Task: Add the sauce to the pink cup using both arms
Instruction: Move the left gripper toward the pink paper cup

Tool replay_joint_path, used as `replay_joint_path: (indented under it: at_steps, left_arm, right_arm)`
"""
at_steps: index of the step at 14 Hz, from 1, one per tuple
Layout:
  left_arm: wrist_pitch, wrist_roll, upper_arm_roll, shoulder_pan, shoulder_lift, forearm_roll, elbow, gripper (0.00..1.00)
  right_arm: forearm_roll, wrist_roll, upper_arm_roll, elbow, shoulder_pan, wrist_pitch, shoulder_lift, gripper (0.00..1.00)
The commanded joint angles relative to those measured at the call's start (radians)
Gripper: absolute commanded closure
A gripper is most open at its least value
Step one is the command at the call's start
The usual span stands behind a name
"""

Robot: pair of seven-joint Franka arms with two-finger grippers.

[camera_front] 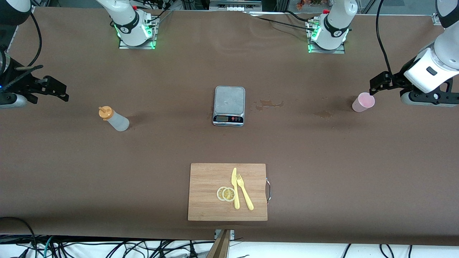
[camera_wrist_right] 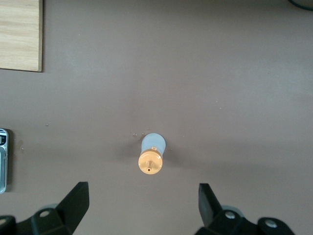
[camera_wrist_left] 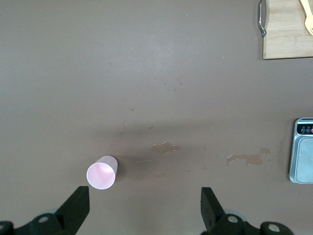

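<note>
Nearest the front table edge lies a cutting board (camera_front: 211,191) with knife (camera_front: 235,188), fork (camera_front: 244,191) and lemon slices (camera_front: 226,194). Mid-table stand bottle (camera_front: 114,119), scale (camera_front: 229,105) and cup (camera_front: 363,102), nothing between them but dried spills (camera_front: 269,104). The left gripper (camera_front: 376,84) above the cup and the right gripper (camera_front: 53,89) at the table's right-arm end are wide open and empty.

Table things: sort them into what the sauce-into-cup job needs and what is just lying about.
Needed for the job:
- sauce bottle, upright, toward the right arm's end
- pink cup, upright, toward the left arm's end
- right gripper, open, near the bottle
- left gripper, open, near the cup

Just lying about:
- kitchen scale
- cutting board with knife, fork, lemon slices
</note>
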Motion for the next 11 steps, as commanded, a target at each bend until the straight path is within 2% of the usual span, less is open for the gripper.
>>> replay_joint_path:
  at_steps: [1, 11]
  left_arm:
    - [-0.024, 0.011, -0.001, 0.002, 0.011, 0.013, 0.042, 0.0]
    - [-0.038, 0.0, -0.004, -0.004, 0.032, 0.013, 0.048, 0.0]
  right_arm:
    - [0.004, -0.006, 0.002, 0.024, 0.0, -0.007, 0.007, 0.01]
    - [0.004, -0.006, 0.002, 0.024, 0.0, -0.007, 0.007, 0.01]
